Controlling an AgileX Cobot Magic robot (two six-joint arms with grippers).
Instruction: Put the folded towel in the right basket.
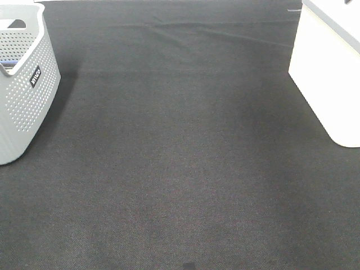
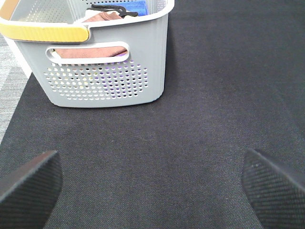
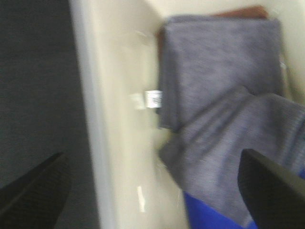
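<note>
The right basket is white and stands at the right edge of the black mat. The right wrist view looks down into it. Inside lie a folded grey towel, a second, rumpled grey towel, a blue cloth and a brown edge. My right gripper is open and empty above the basket's rim, one finger over the mat and one over the towels. My left gripper is open and empty over the mat. Neither gripper shows in the exterior view.
A grey perforated basket stands at the left edge. The left wrist view shows it with a yellow handle, a pinkish-brown towel and a blue cloth inside. The black mat covers the table.
</note>
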